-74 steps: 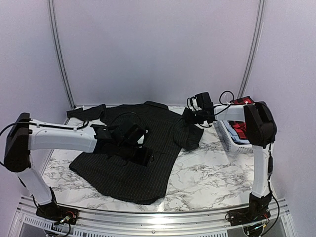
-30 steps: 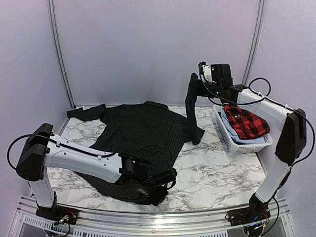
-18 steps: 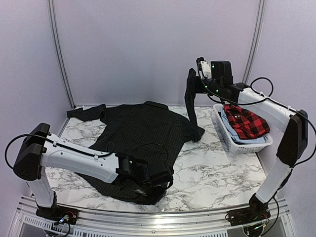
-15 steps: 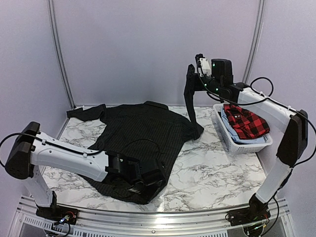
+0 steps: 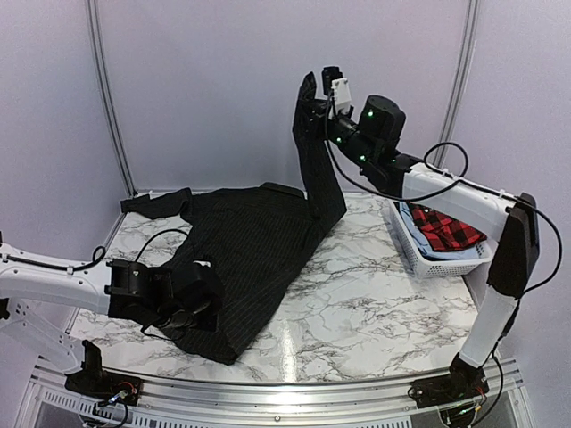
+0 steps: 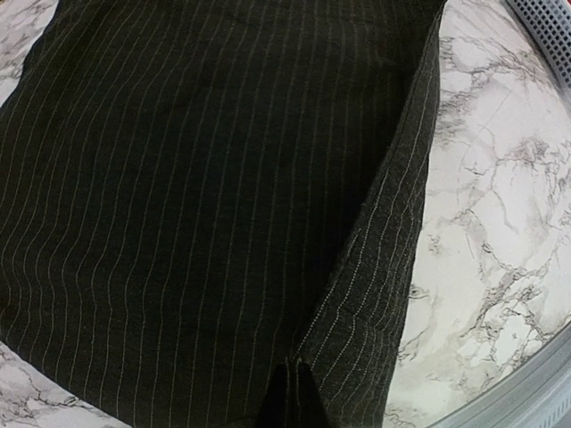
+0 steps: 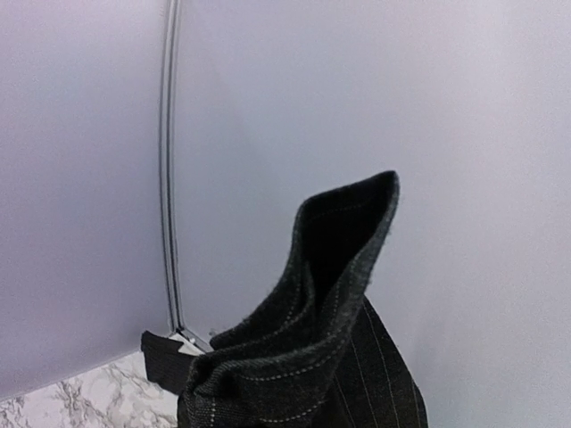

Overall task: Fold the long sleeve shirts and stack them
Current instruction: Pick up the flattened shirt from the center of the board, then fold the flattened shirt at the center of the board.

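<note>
left claw point(image 6: 288, 394): clenched on near hem of black pinstripe shirt point(image 5: 254, 241), near-left of counter point(image 5: 375, 312)
right claw point(image 5: 318, 100): clenched on that shirt's sleeve end, held high above far side
black pinstripe shirt: body flat, left-centre of counter
red-and-black checked shirt point(image 5: 443, 227): in white basket point(image 5: 419, 259), far right

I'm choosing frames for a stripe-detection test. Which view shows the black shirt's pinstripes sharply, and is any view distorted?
Left wrist view: the black shirt shows crisp pinstripes, though the wide lens curves the table edge. Top external view: soft, even light, stripes barely visible. Right wrist view: the held-up sleeve is close, slightly soft, stripes faint.
</note>
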You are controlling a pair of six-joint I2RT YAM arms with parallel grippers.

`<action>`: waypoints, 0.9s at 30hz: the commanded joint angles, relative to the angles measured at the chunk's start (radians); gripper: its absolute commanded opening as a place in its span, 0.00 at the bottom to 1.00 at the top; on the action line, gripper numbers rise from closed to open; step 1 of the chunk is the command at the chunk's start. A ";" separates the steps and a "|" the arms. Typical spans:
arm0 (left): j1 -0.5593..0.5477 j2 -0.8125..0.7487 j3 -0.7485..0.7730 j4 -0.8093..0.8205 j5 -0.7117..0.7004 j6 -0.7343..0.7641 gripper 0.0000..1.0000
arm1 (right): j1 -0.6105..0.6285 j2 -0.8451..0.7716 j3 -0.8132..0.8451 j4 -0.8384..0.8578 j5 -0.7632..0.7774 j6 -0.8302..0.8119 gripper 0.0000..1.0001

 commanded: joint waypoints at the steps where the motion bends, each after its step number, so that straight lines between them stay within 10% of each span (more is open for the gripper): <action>1: 0.008 -0.084 -0.090 -0.013 -0.056 -0.168 0.00 | 0.102 0.081 0.044 0.248 0.040 -0.123 0.00; 27: -0.131 -0.128 -0.142 -0.131 -0.152 -0.373 0.00 | 0.186 0.189 0.069 0.507 0.222 -0.164 0.00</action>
